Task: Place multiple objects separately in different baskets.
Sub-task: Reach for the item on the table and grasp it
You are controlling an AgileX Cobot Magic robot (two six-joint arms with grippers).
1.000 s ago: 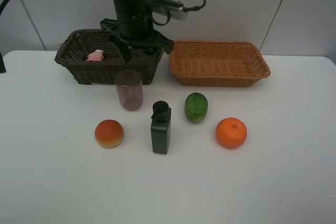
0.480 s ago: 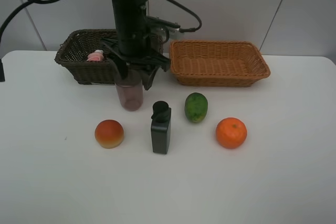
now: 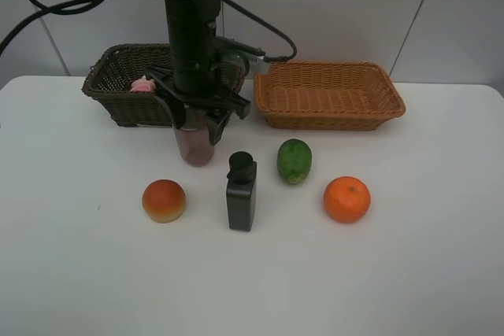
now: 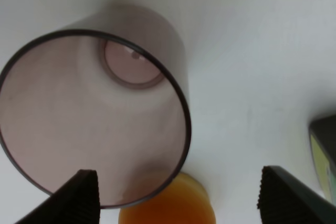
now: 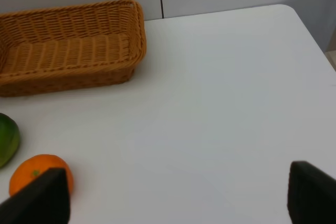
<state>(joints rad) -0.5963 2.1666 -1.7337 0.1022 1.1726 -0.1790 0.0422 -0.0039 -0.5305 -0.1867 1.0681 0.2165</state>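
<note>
Covered, cropped and blurred parts

From the high camera, the left hand (image 3: 197,125) and its arm cover the top of the purplish cup (image 3: 195,149) and the end of the dark brown basket (image 3: 118,98) nearest the tan basket (image 3: 331,98); the pink lumpy thing peeks over the dark wall, too small for detail. In the left wrist view the peach-like fruit (image 4: 168,209) sits partly behind the cup and is cut by the frame, the black bottle (image 4: 325,153) is sliced by the edge, and only the fingertips (image 4: 79,202) show. In the right wrist view the tan basket and green fruit (image 5: 6,137) run off the edge, and a blurred finger of the right hand (image 5: 174,196) overlaps the orange (image 5: 35,174).
</note>
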